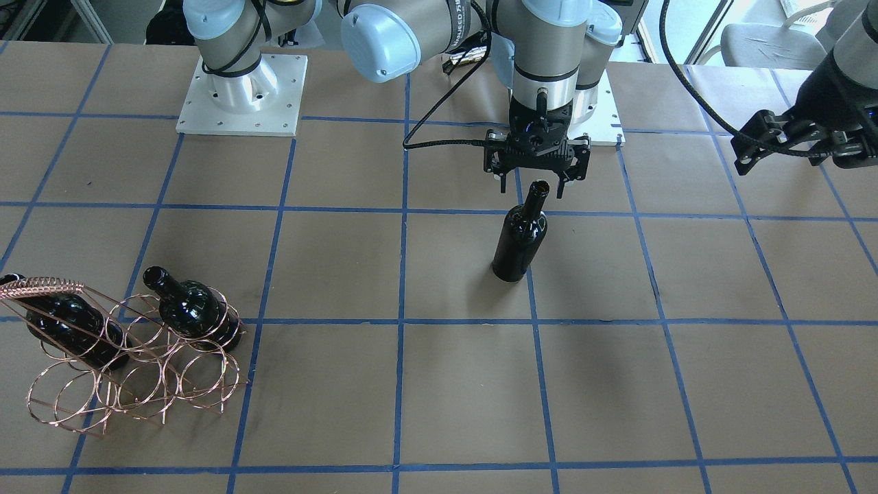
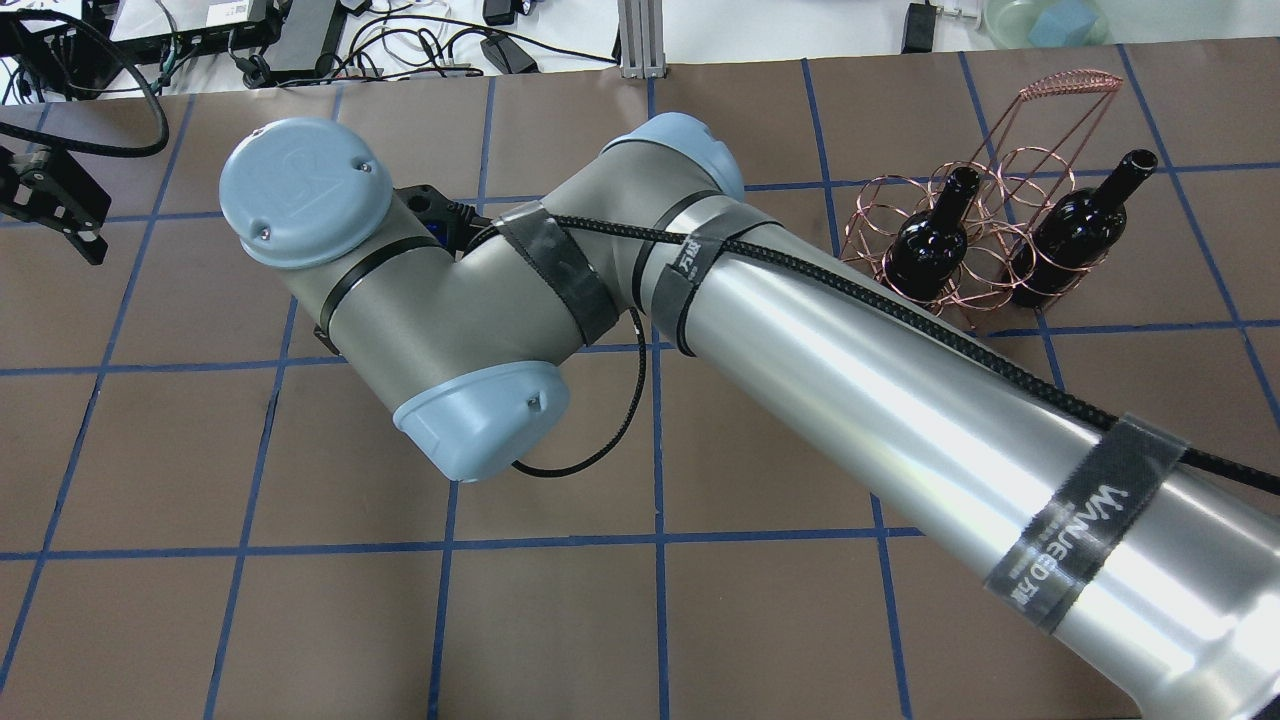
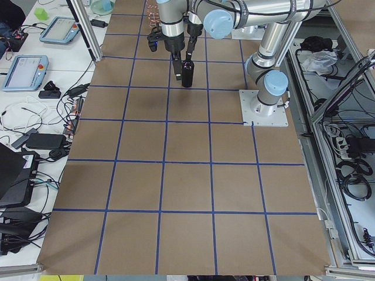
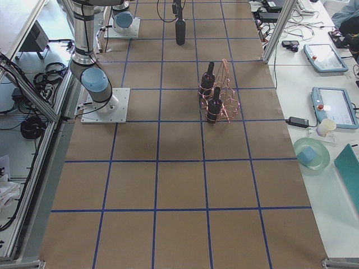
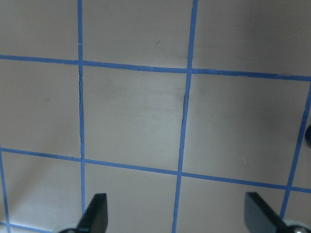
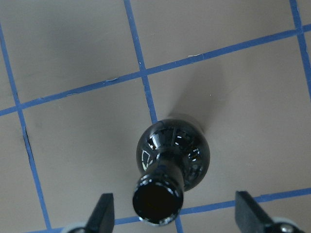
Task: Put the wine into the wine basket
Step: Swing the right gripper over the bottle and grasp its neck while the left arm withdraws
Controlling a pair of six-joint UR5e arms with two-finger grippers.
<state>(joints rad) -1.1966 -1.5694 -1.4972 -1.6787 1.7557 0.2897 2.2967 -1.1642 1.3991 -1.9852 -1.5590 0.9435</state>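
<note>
Bottle: I see the loose bottle (image 1: 521, 240) standing upright on the counter (image 1: 343, 261), its base on a blue tape line in front of the robot's base plates.
Right fingers: the right fingers (image 6: 104, 209) are spread wide, one on each side of the bottle's open mouth and about level with it. They grip nothing, and the mouth sits nearer one finger than the other.
Left fingers: the left fingers (image 5: 96, 211) are also spread wide and hold nothing. They hang over bare counter, well off to the robot's left.
Rack: the copper wire rack (image 1: 147, 357) sits far to the robot's right, near the operators' edge of the counter. Two other bottles (image 1: 188, 305) lie in its rings, necks tilted up.
Room: bare counter squares lie all round the standing bottle and between it and the rack. The bottle is well in from every edge.
Writing: a black strap (image 2: 1075, 520) on the right arm (image 2: 850, 370) carries pale lettering – I read it as roughly "WANUED", but not with certainty.
</note>
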